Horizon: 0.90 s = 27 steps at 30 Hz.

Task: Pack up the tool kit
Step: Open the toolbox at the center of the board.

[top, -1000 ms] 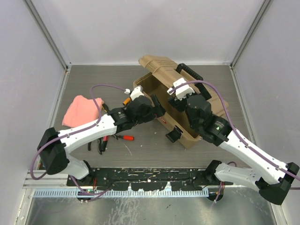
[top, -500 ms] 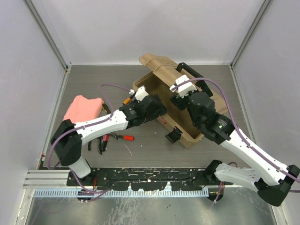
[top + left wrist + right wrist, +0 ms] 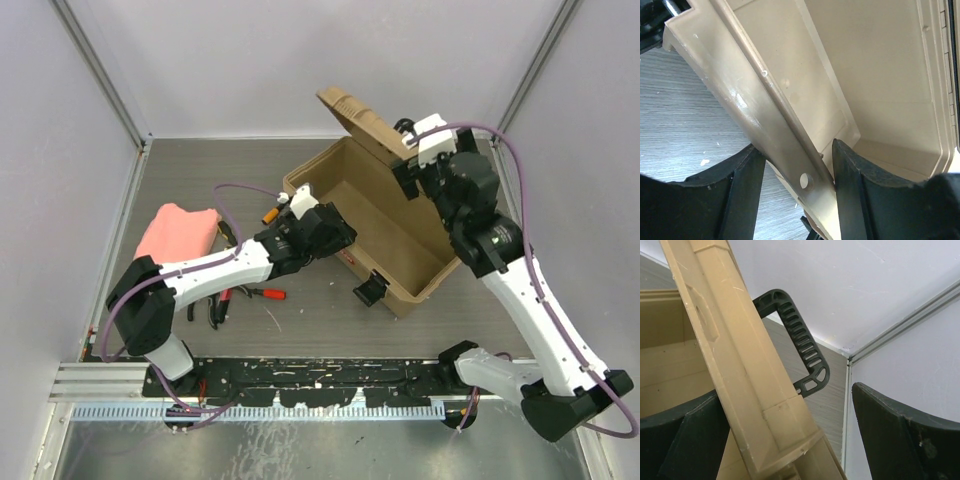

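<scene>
Top external view shows the tan case (image 3: 388, 232) toward the worktop's far right corner, right gripper (image 3: 412, 170) with jaws spread astride its raised lid (image 3: 362, 118), left gripper (image 3: 800, 165) straddling the front wall, clamping unclear; unheld, the lid could fall shut.

Bright, even, diffuse light with soft shadows; glare streaks the case (image 3: 742, 102); wrist views blur close up.
</scene>
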Available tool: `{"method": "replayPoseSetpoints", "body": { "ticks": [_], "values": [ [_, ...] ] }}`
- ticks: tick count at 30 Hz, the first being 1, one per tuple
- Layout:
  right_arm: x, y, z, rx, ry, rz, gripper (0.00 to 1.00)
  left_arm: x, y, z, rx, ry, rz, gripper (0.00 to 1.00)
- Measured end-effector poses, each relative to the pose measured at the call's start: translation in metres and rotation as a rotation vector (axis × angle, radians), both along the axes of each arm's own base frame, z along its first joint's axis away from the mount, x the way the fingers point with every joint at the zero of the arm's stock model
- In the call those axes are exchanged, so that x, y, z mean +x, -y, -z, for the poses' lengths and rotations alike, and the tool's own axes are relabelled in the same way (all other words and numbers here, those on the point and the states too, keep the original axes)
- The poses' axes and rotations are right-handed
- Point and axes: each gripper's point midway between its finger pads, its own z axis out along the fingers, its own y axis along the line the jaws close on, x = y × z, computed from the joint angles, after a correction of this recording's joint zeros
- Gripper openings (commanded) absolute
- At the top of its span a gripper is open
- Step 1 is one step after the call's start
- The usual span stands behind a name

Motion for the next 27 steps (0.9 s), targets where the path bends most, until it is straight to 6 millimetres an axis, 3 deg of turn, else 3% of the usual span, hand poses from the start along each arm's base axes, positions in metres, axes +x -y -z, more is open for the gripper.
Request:
{"method": "replayPoseSetpoints", "body": {
  "ticks": [9, 19, 27],
  "values": [
    [0.031, 0.032, -0.019, 0.079, -0.020, 0.000, 1.00, 0.001, 0.001, 0.000, -0.006, 0.011, 0.006, 0.51],
    [0.053, 0.060, -0.025, 0.135, -0.041, 0.051, 1.00, 0.009, 0.002, -0.001, -0.004, 0.029, 0.011, 0.51],
    [0.083, 0.105, -0.030, 0.218, -0.019, 0.192, 1.00, 0.013, 0.002, -0.001, 0.011, 0.040, 0.021, 0.51]
  ]
}}
